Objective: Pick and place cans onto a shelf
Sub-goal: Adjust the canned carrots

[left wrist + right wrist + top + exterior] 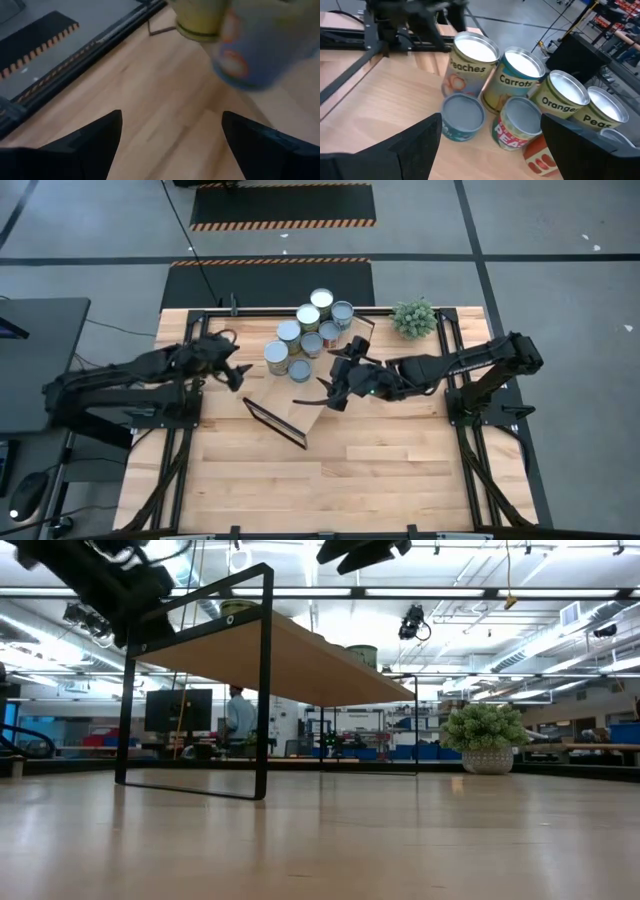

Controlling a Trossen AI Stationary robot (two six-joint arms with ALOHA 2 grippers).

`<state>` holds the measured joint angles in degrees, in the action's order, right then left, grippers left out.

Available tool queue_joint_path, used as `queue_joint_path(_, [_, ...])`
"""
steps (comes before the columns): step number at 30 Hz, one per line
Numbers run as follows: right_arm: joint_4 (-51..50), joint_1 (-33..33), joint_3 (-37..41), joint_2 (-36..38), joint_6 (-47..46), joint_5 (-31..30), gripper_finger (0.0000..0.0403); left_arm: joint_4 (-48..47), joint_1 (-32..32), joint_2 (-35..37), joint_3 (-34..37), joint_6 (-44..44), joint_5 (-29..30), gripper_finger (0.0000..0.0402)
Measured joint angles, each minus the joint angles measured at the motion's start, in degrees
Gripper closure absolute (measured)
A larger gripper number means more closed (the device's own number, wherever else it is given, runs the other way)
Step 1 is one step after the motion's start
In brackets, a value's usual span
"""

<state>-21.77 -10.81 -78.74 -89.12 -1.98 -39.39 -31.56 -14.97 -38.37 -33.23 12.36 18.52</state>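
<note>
Hovering: both pincers spread, left pincer (pixel 237 372), right pincer (pixel 330 387) | cans (pixel 512 97) partly cropped

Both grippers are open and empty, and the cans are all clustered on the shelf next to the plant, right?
Not quite: the cans cluster at the shelf's far end, while the plant stands apart on the tabletop, per the high view. Left gripper and right gripper are indeed open and empty.

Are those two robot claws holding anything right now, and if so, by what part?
No, both are empty. The left gripper is open beside the cans. The right gripper is open too, above the shelf, facing the cans.
</note>
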Motion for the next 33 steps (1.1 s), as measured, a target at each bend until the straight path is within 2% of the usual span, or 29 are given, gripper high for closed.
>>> queue_joint_path(6, [0.27,-0.44,0.00,0.00,-0.42,-0.05,0.0056,9.00,-11.66,-6.42,0.07,-9.57,-6.47,0.0054])
queue_joint_path(9, [0.31,-0.44,0.00,0.00,-1.51,-0.07,0.0056,13.27,-17.60,-8.79,0.07,-12.87,-16.57,0.0056])
queue_joint_path(16, [0.72,-1.34,0.00,0.00,-2.60,-0.15,0.0056,23.11,-28.23,-14.03,0.07,-12.61,-30.50,0.0083])
queue_joint_path(26, [0.73,-2.29,0.02,-0.02,-3.40,-2.00,0.0056,38.32,-26.99,-23.35,0.07,-4.78,-33.76,0.0098])
queue_joint_path(33, [0.73,-3.07,0.02,-0.02,-4.75,-3.14,0.0056,41.38,-24.73,-24.66,0.05,-3.54,-33.81,0.0098])
